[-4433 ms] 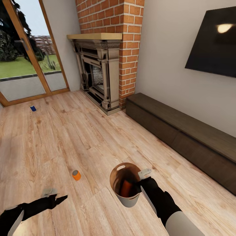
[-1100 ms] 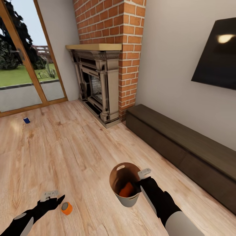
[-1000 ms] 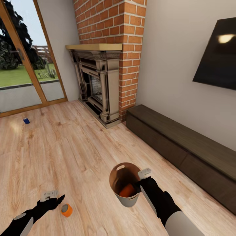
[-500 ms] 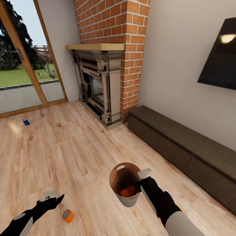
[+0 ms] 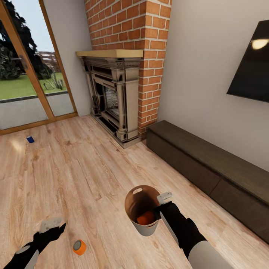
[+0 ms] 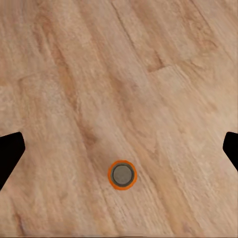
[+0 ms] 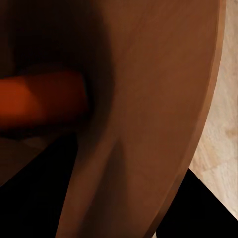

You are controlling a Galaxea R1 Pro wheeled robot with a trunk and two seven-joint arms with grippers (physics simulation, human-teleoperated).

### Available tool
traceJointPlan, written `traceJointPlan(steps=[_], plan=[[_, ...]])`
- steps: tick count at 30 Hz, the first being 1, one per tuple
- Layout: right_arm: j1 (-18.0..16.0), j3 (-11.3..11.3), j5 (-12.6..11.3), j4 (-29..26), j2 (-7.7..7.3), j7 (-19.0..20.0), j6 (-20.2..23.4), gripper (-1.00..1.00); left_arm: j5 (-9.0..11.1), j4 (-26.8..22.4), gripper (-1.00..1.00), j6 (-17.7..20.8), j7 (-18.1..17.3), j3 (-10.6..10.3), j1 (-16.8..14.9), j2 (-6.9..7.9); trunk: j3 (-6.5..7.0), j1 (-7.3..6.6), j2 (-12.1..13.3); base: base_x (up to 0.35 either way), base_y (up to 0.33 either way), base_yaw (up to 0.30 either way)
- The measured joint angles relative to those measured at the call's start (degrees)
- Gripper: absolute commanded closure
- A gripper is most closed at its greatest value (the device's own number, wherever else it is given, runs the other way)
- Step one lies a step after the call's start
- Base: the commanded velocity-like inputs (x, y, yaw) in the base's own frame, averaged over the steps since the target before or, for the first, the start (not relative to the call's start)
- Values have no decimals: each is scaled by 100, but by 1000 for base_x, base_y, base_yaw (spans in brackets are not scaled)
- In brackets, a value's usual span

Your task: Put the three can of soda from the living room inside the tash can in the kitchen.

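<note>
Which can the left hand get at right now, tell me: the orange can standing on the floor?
Probably yes. The left hand hangs open just beside and above the orange can, which stands upright on bare wood floor. In the left wrist view the can sits between the spread fingers with nothing in the way.

You have a brick fireplace (image 5: pixel 123 71) upper centre, glass doors (image 5: pixel 26 74) upper left, TV (image 5: pixel 251 69) and low cabinet (image 5: pixel 209 168) right.

floor (image 5: pixel 74 168): open | obstacles: fireplace (image 5: pixel 116 101), low cabinet (image 5: pixel 209 172) at right
</note>
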Motion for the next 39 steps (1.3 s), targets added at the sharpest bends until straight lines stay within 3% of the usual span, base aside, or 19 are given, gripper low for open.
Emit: traceJointPlan(steps=[1,3,9,18,22,32,39], plan=[[0,-1,-8,0,0,0,-1,100,-2,80,-100,-52,280,-19,1,-138,0,0,0,0,0,0],[0,-4,-7,0,0,0,-1,100,-4,113,-100,-80,437,-27,0,-278,0,0,0,0,0,0],[0,-5,-6,0,0,0,-1,100,-6,123,-100,-134,571,-33,-1,-412,0,0,0,0,0,0],[4,-3,-41,11,0,1,-3,100,-48,124,-100,-436,590,-42,-1,-438,0,-1,0,43,-2,0],[1,-6,39,8,-1,-1,4,100,-90,124,-100,-446,590,-40,-1,-438,0,0,0,84,-4,0],[0,-3,-13,9,0,0,-1,100,-119,124,-100,-452,589,-40,-1,-439,0,0,0,27,0,0],[0,-1,18,9,0,-1,2,100,-120,124,-100,-452,589,-40,-1,-439,0,0,0,222,6,0]])
